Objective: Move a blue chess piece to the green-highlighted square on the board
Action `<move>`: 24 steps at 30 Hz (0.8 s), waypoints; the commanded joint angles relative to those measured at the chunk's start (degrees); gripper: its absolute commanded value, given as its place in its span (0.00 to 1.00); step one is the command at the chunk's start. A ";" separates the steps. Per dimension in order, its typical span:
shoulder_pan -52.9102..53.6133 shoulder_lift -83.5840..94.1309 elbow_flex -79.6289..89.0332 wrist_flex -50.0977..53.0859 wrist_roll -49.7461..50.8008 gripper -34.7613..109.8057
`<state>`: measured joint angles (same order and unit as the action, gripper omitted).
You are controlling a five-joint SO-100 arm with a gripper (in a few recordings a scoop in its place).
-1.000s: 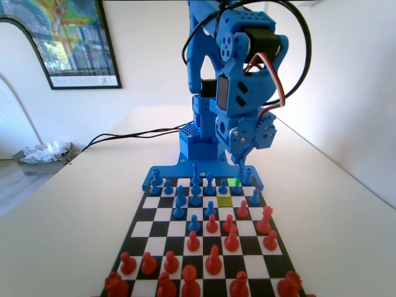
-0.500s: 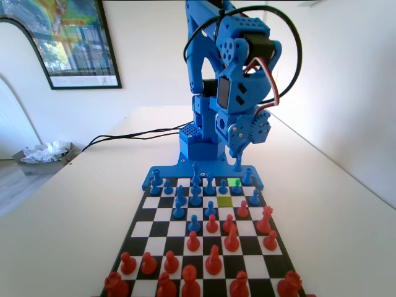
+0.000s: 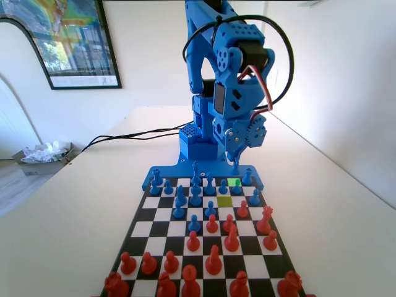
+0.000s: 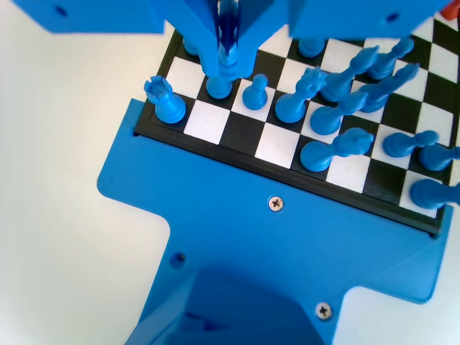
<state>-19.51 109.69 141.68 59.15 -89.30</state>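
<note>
Fingers [image 4: 228, 36] pressed together on a blue piece [image 4: 228, 54], lifted clear of the board [image 3: 162, 213]; tips in fixed view at [image 3: 236, 162], above the far right corner rows. Piece mostly hidden between the fingers in wrist view, only its narrow middle and rounded foot showing; kind not determinable. Directly below in wrist view: blue pawn [image 4: 219, 86] and rook [image 4: 165, 100] at the corner. Green square [image 3: 233, 182] in the far row, just below and in front of the fingertips in fixed view, partly covered by a small blue piece. Yellow-olive square [image 3: 224, 201] nearer the camera. Red pieces [image 3: 213, 260] cut off at bottom edge. Poster [image 3: 65, 40] on wall, print too small to read. No other legible writing. Desk [image 3: 74, 210] white.
</note>
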 commanded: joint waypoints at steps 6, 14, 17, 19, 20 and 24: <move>0.88 1.32 0.97 -1.32 -6.15 0.25; 0.00 1.32 1.14 -1.49 -7.91 0.25; -0.70 1.32 0.88 -1.05 -6.94 0.25; -1.05 1.32 0.09 -0.44 -5.01 0.25; -1.14 1.32 -0.35 -0.35 -3.52 0.25; -0.44 1.32 -1.41 0.88 2.64 0.25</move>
<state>-19.86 109.69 142.47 58.71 -89.56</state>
